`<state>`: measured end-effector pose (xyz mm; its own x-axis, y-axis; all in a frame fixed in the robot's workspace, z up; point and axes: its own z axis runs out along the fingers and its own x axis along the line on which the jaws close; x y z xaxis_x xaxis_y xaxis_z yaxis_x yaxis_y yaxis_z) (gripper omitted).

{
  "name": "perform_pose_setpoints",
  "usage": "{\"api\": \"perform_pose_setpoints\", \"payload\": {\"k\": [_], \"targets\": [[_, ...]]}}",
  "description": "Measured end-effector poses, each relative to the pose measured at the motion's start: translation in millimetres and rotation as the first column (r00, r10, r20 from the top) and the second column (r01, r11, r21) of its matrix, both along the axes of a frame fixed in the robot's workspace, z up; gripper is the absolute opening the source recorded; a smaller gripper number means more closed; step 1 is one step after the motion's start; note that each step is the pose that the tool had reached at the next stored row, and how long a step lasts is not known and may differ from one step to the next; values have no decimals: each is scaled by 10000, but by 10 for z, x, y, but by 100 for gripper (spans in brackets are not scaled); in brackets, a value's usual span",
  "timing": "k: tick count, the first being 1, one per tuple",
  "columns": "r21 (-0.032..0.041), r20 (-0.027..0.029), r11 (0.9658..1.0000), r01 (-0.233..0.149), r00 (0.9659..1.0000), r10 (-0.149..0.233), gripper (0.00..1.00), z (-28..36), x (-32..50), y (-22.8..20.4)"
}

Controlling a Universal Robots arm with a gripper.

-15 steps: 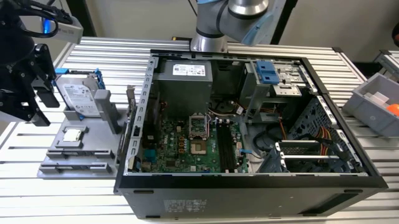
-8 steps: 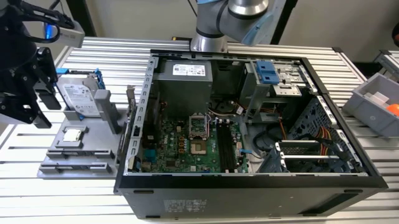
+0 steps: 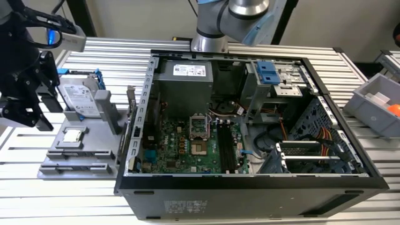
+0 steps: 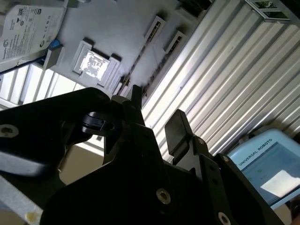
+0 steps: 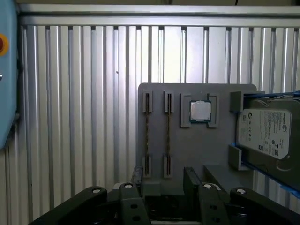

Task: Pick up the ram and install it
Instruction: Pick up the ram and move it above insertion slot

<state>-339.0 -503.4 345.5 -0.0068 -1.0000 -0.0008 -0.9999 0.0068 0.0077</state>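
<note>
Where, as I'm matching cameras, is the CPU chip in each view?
Exterior view: CPU chip on the grey tray, beside the hard drive.
Second wrist view: CPU chip in its tray pocket, beside the hard drive.
First wrist view: CPU chip in that pocket, beside the hard drive.
Shared landmark: the hard drive.

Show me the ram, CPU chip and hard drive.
ram (image 5: 168,136), first wrist view, upper edge of one stick
CPU chip (image 5: 200,111), first wrist view, middle of its lid
hard drive (image 5: 265,133), first wrist view, its label
</note>
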Motion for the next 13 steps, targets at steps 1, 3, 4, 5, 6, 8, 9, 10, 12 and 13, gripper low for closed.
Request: {"api": "perform_pose_setpoints", "payload": {"k": [1, 3, 4, 5, 6, 8, 9, 10, 12, 13], "targets": [[-1, -1, 10000, 6, 10000, -6, 100, -7, 0, 0], [-1, -1, 10000, 13, 10000, -13, 100, -23, 0, 0], [-1, -1, 10000, 16, 10000, -16, 100, -30, 0, 0], [-1, 0, 10000, 18, 10000, -18, 100, -38, 0, 1], [-1, -1, 10000, 20, 10000, -20, 100, -46, 0, 0], [-1, -1, 10000, 25, 10000, -25, 100, -62, 0, 0], [-1, -1, 10000, 28, 10000, -28, 100, -70, 0, 1], [-2, -1, 10000, 29, 10000, -29, 100, -77, 0, 0], [-1, 0, 10000, 32, 10000, -32, 100, -93, 0, 0], [-1, 0, 10000, 35, 10000, -35, 100, -102, 0, 0]]}}
